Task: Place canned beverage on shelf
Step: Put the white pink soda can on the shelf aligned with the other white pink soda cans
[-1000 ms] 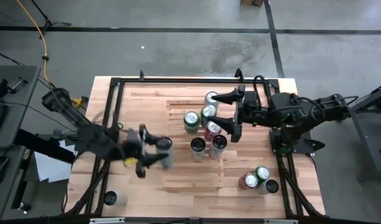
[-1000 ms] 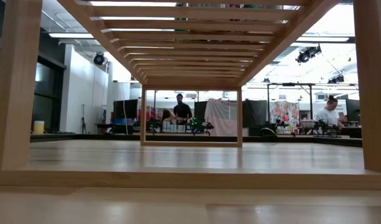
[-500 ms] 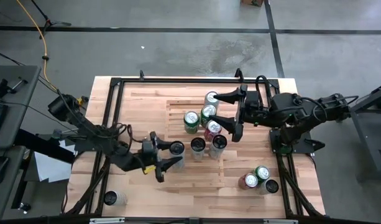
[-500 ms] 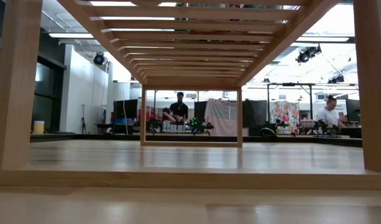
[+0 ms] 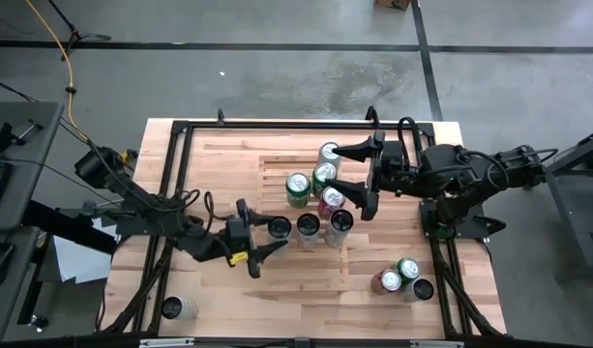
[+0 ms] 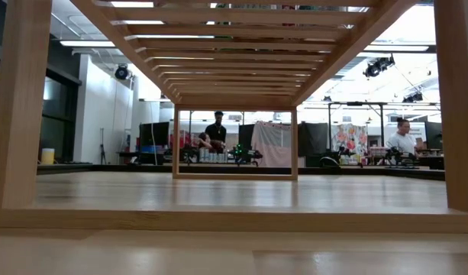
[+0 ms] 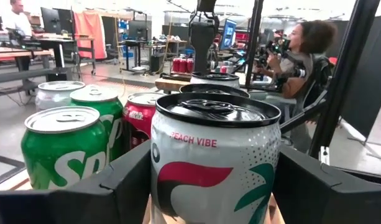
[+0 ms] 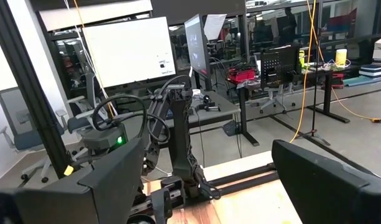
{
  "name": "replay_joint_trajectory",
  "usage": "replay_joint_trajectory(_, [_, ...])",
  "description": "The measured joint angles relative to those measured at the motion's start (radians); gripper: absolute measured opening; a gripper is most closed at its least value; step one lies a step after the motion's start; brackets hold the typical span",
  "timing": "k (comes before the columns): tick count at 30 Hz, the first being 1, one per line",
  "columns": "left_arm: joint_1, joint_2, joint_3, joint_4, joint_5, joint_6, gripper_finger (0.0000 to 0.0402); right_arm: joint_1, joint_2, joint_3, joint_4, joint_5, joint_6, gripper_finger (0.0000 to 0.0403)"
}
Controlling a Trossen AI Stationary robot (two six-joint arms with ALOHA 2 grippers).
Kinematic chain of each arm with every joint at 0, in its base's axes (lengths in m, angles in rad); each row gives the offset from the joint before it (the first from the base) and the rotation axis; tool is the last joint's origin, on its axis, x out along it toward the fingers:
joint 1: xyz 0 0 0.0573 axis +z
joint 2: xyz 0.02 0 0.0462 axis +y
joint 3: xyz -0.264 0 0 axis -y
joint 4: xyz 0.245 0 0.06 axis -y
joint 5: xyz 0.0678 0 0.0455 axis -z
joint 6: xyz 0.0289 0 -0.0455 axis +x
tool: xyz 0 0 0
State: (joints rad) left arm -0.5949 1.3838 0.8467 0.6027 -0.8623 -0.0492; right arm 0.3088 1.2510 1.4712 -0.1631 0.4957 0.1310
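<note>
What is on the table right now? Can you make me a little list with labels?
Left pincer: around the white Peach Vibe can, fingers on both sides, on the shelf
Grip: cannot tell if it squeezes the can or has let go
Right pincer: open, above the cans at the shelf's far end, holding nothing
Cans on shelf: a cluster, including a green can
Cans off shelf: three near the table's right front corner, one at the left front corner
Room behind: a person at a desk
</note>
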Motion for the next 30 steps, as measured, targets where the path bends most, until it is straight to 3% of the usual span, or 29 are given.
replay_joint_trajectory(10, [0.015,0.000,0.000,-0.001,0.078,0.059,0.0287,0.000,0.000,0.000,0.000,0.000,0.000,0.0339])
replay_joint_trajectory(30, [0.010,-0.002,0.002,-0.035,0.078,0.004,0.0291,0.000,0.001,0.000,-0.014,0.000,0.001,0.0339])
